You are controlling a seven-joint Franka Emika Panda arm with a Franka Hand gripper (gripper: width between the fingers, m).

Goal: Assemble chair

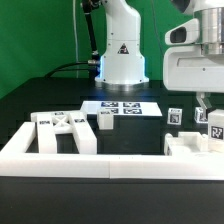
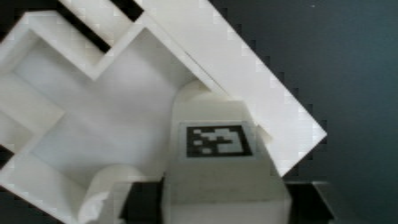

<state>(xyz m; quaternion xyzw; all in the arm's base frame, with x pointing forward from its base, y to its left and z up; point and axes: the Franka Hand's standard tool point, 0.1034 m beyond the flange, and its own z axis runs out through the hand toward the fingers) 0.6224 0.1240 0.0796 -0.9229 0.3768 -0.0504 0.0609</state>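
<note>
Matte black tabletop (image 1: 40, 95) lies smooth and dark beneath the gripper (image 1: 209, 114). White and glossy, the arm's rounded base (image 1: 120, 55) stands well behind the gripper, toward the exterior view's left. It carries a black triangle label (image 1: 121, 49) on its front, too small to read. A long white rail (image 1: 100, 160), blocky and square-edged, runs along the near side of the table, in front of the gripper.

Loose white plastic pieces of furniture follow. An open frame piece (image 1: 60, 130) with crossed ribs lies well apart from the gripper, toward the exterior view's left. Directly under the gripper sits a recessed chair part (image 2: 80, 90), a flat panel bounded by raised diagonal ribs.

The marker board (image 1: 122, 106), thin and flat with printed black-and-white tags, lies between the base and the rail, off to the gripper's side on the exterior view's left. A short post (image 1: 105, 120) stands beside the frame piece, far from the gripper. A small tagged block (image 1: 175, 116) stands near the gripper.

The gripper is clenched on a square post (image 2: 217, 165), its jaws pressing two opposite sides. The post's face bears a square black-and-white tag (image 2: 217, 141).
</note>
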